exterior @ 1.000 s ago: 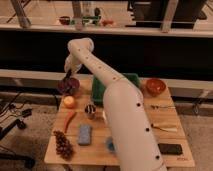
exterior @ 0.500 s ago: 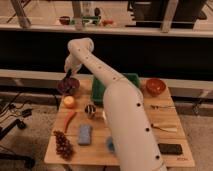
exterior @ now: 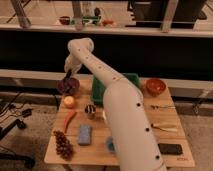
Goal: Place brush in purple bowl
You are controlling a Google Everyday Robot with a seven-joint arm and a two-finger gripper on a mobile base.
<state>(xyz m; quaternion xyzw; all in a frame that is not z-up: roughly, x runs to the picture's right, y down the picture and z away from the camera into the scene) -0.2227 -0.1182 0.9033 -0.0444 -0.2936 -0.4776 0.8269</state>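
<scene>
The purple bowl point(exterior: 67, 86) stands at the back left corner of the wooden table point(exterior: 135, 155); it is round with a dark inside. My gripper point(exterior: 68, 71) hangs just above the bowl's back rim, at the end of the white arm point(exterior: 107, 85) that reaches across from the front right. A thin dark sliver below the gripper, over the bowl, may be the brush point(exterior: 68, 77); I cannot tell whether it is held or lies in the bowl.
A green bin point(exterior: 99, 90) sits right of the bowl, partly behind the arm. A reddish-orange bowl point(exterior: 155, 86) stands at back right. An orange fruit point(exterior: 69, 101), a red chili point(exterior: 69, 120), a dark cluster point(exterior: 62, 144), a blue block point(exterior: 85, 135) and a small cup point(exterior: 90, 109) lie on the left half. A black phone point(exterior: 170, 148) lies at front right.
</scene>
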